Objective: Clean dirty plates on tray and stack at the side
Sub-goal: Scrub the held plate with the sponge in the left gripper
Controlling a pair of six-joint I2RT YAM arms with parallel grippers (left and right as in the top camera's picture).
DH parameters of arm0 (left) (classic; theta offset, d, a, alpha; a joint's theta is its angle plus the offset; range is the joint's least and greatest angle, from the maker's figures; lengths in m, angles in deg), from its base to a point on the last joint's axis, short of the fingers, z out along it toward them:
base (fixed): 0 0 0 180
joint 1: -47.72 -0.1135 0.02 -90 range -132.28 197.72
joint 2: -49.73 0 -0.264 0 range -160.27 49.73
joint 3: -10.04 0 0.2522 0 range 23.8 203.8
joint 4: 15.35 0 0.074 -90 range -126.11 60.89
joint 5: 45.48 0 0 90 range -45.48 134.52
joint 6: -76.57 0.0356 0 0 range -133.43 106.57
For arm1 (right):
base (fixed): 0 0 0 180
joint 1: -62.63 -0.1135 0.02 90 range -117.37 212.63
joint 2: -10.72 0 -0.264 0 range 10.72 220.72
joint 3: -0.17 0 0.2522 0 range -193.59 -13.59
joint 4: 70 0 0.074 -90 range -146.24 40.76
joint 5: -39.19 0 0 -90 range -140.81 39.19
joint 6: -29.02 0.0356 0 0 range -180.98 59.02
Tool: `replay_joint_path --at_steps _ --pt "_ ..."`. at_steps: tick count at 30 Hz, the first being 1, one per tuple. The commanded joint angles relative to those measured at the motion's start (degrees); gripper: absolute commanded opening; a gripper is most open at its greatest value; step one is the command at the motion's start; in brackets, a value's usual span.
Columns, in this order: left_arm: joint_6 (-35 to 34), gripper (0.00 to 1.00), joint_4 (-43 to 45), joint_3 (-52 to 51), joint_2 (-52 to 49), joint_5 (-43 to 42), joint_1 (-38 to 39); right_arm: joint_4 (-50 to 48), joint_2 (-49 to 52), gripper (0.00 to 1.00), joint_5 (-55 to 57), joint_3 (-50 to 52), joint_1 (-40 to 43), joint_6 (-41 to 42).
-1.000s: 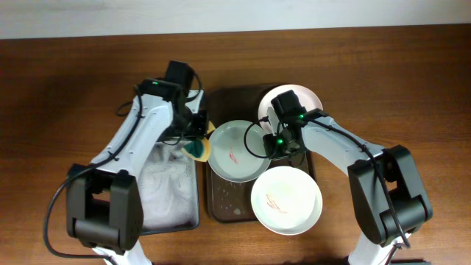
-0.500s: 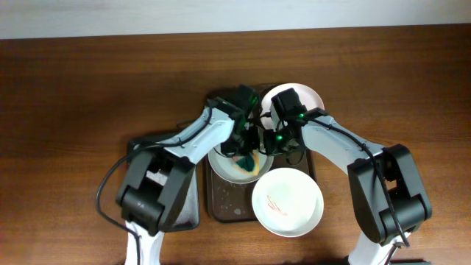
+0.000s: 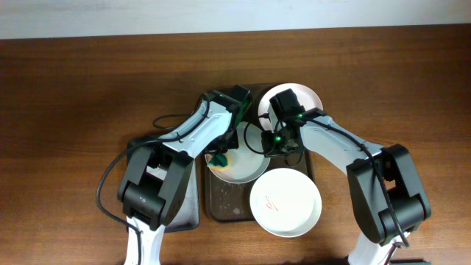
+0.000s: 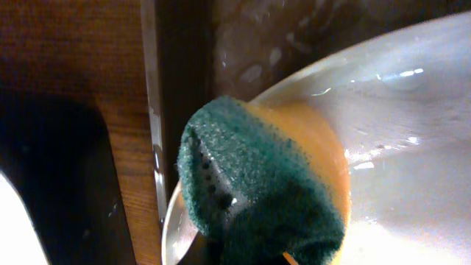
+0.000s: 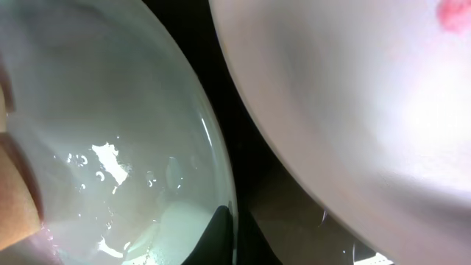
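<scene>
Pale green plate [image 3: 246, 158] sits mid-tray on the dark brown tray [image 3: 223, 202], wet and shiny; no smears seen on the parts that show. Left pincer [image 3: 223, 152] is closed on a sponge [image 3: 219, 160], green scouring side and yellow body. Its fingers are hidden behind the sponge in the left wrist view. Sponge [image 4: 257, 184] presses on the green plate [image 4: 412, 147] at its left rim, next to the tray's left wall [image 4: 176, 110]. Tray floor [image 4: 280, 37] is wet with droplets.

Right pincer [image 3: 276, 141] is closed on the green plate's right rim. In the right wrist view its dark fingertips [image 5: 218, 234] pinch the rim [image 5: 221, 162] from both sides, pincer [image 5: 235, 239] nearly shut.

Pinkish-white plate [image 3: 305, 96] lies at the tray's back right corner, partly under the right arm, just beside the green plate. It has a red smear [image 5: 450, 11] near its edge. Cannot tell if the two plates touch.

White plate [image 3: 285, 202] is at the front right corner, hanging over the tray's edge above the bench [image 3: 73, 88], with thin reddish smears [image 3: 274, 197] on it. Its rim is just beside the green plate's edge in the overhead.

Black tray [image 3: 189, 213] sits left of the brown tray, mostly hidden under the left arm.
</scene>
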Motion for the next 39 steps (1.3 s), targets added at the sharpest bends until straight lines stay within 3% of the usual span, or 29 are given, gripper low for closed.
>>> replay_joint_path --at_steps 1,6,10,14,16,21,28,29,30,32,34,39 --pt "2.3 0.0 5.8 -0.5 -3.1 -0.9 -3.0 1.8 1.5 0.04 3.3 0.2 0.2 -0.9" --pt "2.6 0.0 18.3 -2.5 -6.4 -30.1 0.6 1.9 1.5 0.04 3.3 0.2 0.2 -0.9" --pt "5.2 0.0 23.9 -2.5 -7.7 -43.6 2.2 2.3 1.5 0.04 3.3 0.2 0.2 -0.9" --pt "5.2 0.0 25.5 -2.5 -7.7 -50.1 2.4 2.3 1.5 0.04 3.3 0.2 0.2 -0.9" --pt "5.2 0.0 22.6 -2.5 -7.7 -47.3 2.4 2.3 1.5 0.04 3.3 0.2 0.2 -0.9" --pt "5.3 0.0 4.5 -2.1 -7.6 -18.8 -1.1 2.8 1.5 0.04 3.3 0.2 0.2 -0.9" --pt "2.8 0.0 -9.9 4.4 -5.9 6.3 -2.4 3.3 1.5 0.04 3.3 0.2 0.2 -0.9" --pt "2.8 0.0 -10.1 4.4 -5.9 5.8 -2.4 3.3 1.5 0.04 3.3 0.2 0.2 -0.9" --pt "2.8 0.0 -9.5 4.3 -5.9 -0.1 -2.3 3.3 1.5 0.04 3.3 0.2 0.2 -0.9" --pt "2.9 0.0 -5.7 3.7 -5.9 -18.8 -1.6 3.3 1.5 0.04 3.3 0.2 0.2 -0.9" --pt "2.9 0.0 -0.2 1.3 -5.9 -30.1 0.7 3.3 1.5 0.04 3.3 0.2 0.2 -0.4" --pt "4.7 0.0 2.0 -0.4 -5.9 -39.0 4.5 3.3 1.5 0.04 3.3 0.2 0.2 -0.4"
